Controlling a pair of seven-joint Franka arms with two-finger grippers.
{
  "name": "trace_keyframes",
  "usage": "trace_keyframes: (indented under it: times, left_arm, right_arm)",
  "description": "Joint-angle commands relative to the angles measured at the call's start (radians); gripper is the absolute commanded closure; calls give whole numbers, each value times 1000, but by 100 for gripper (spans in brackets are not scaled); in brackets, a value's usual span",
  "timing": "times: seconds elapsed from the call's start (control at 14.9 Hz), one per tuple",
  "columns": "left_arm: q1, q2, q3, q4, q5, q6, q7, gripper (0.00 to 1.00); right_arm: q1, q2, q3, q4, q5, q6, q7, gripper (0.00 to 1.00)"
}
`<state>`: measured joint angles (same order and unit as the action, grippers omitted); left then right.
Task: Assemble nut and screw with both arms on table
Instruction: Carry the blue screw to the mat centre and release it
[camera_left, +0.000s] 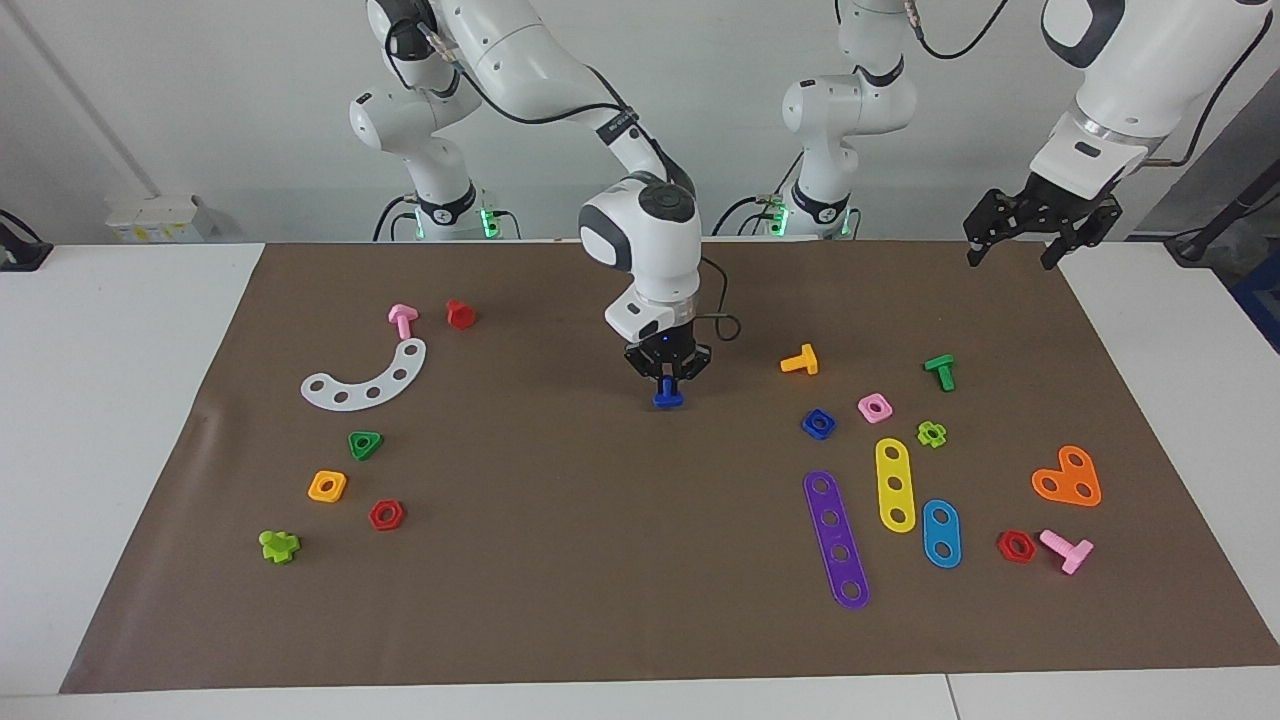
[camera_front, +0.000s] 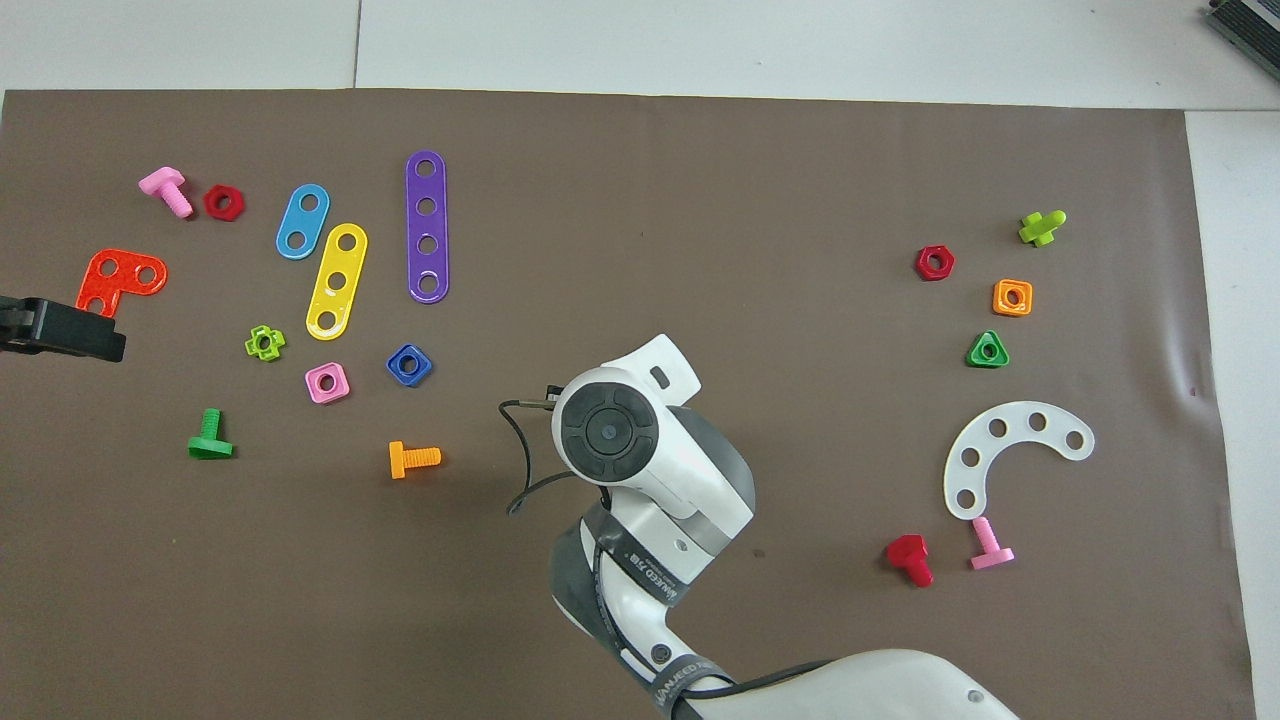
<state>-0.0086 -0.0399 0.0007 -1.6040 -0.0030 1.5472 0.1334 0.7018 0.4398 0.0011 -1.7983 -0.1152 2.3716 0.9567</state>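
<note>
— The right gripper (camera_left: 668, 383): what do we have in it?

— We see it clamped on the screw (camera_left: 667, 397), blue, hanging head-down just over the brown mat (camera_left: 620, 560) about midway along the table (camera_left: 120, 420) (in the overhead view the arm's own wrist covers both).

— And the nut (camera_left: 818, 423)?

— We find it lying flat on the mat toward the left arm's end, just beside the pink square nut (camera_left: 875, 407) and a little nearer to the robots than the purple strip (camera_left: 836, 540). The orange screw (camera_left: 800, 360) lies nearer to the robots than the nut. The held screw is well apart from the nut.

— The left gripper (camera_left: 1042, 226)?

— We see it waiting in the air over the mat's corner at its own end, fingers spread wide with nothing between them. In the overhead view only its black tip (camera_front: 62, 328) shows, beside the red bracket (camera_front: 118, 280).
</note>
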Motion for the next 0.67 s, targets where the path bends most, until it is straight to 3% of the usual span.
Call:
trace_keyframes:
  times: [0.0,0.07,0.27,0.6]
  left_arm:
    - [12,-26,-5,-28,-17,1,6,0]
    - [12,-26,-5,-28,-17,2,6,0]
    - [12,-26,-5,-28,-17,2,6,0]
    - [12,-26,-8,-28,-17,-12,3,0]
  right_arm:
    - [-1,3,-4,-9,-23,33,24,67]
    - [1,3,-4,-6,-23,32,27,1]
    - [-14,-21,-6,-1,-23,17,33,0]
    - [-158,-211,-6,-1,-20,-129,-47,0]
